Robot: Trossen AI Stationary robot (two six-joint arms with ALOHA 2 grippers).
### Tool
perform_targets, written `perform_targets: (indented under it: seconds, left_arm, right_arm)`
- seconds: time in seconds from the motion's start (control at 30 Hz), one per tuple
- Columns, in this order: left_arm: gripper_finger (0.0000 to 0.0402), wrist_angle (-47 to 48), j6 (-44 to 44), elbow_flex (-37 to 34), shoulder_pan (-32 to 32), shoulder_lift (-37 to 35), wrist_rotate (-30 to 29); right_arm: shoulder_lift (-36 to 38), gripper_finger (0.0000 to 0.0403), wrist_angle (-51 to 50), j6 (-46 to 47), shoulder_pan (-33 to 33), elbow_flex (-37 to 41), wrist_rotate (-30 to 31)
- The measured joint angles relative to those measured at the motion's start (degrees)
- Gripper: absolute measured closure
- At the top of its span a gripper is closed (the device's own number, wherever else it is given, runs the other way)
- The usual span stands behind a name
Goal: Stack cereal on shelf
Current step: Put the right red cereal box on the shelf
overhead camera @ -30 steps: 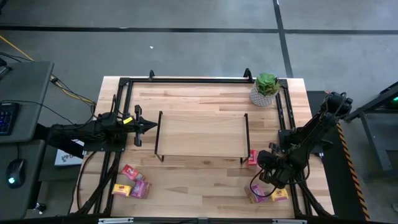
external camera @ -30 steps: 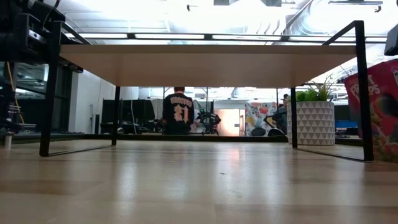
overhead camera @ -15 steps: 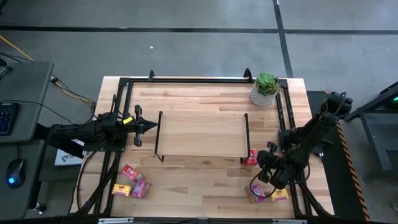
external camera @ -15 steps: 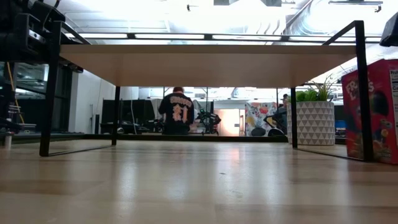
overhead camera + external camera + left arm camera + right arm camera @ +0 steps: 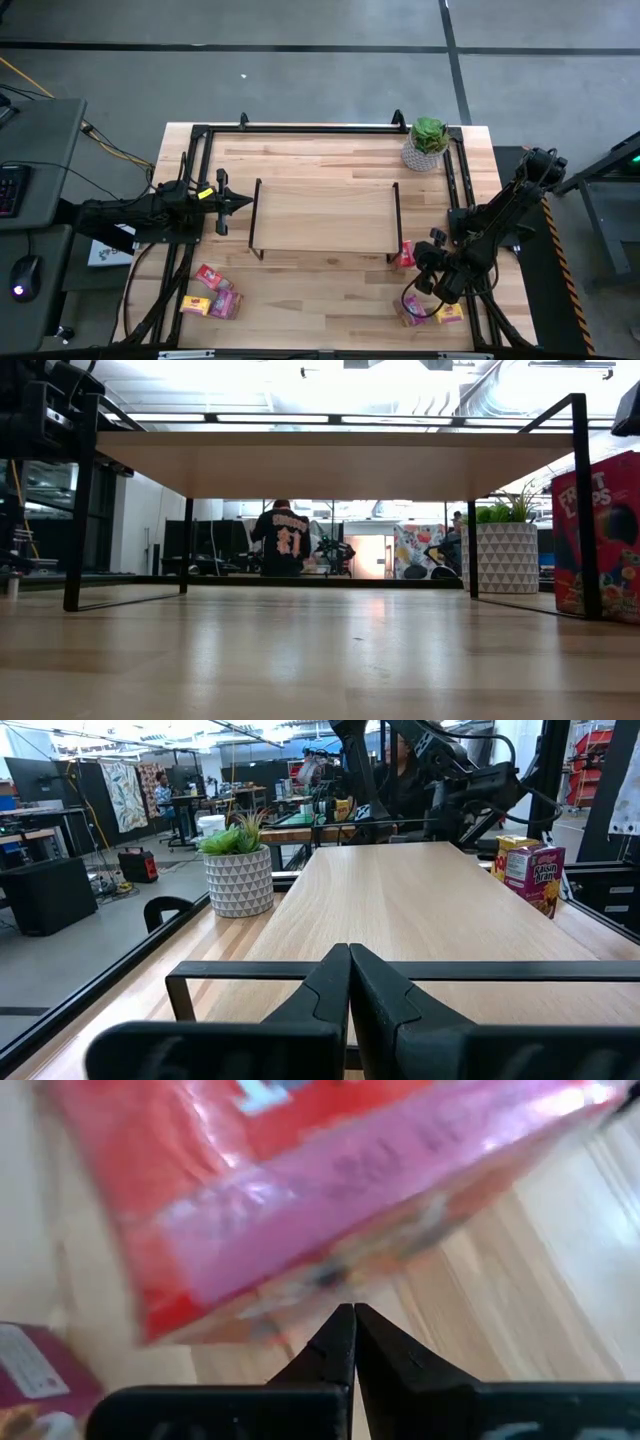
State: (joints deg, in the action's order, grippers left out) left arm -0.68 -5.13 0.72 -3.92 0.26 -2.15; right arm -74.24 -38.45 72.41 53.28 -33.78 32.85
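Cereal box, red [image 5: 404,253], stands on the desk [image 5: 330,285] against the shelf's [image 5: 322,214] lower-right leg, right of centre. My right hand [image 5: 428,270] sits closed, empty, beside it; left hand [image 5: 243,203] closed, waiting mid-left. I judge next: open and grasp.

right gripper [image 5: 350,1320] jaws together | red cereal box [image 5: 300,1190] tilted just beyond

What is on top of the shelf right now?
Nothing: in the high view the shelf top is bare wood. A red cereal box stands on the table beside its front right leg. The shelf hides the tabletop beneath from above; the low view shows no boxes under it.
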Motion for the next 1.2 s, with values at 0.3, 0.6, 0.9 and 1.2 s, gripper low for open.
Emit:
perform_targets:
  seconds: [0.3,0.6,0.9,1.2]
  left_arm:
    - [0.0398,0.0,0.0,0.0,0.0,0.0,0.0]
    - [0.0398,0.0,0.0,0.0,0.0,0.0,0.0]
    - [0.0398,0.0,0.0,0.0,0.0,0.0,0.0]
    - [0.0398,0.0,0.0,0.0,0.0,0.0,0.0]
  right_arm:
    - [0.0,0.0331,-18.9,9.0,0.0,-6.5,-2.9]
    - [0.1,0.0249,-34.4,15.5,0.0,-23.5,-0.3]
    - [0.1,0.0185,-33.5,28.2,0.0,-29.9,-0.1]
    - [-0.1,0.0120,-30.8,31.1,-3.1,-29.9,-4.9]
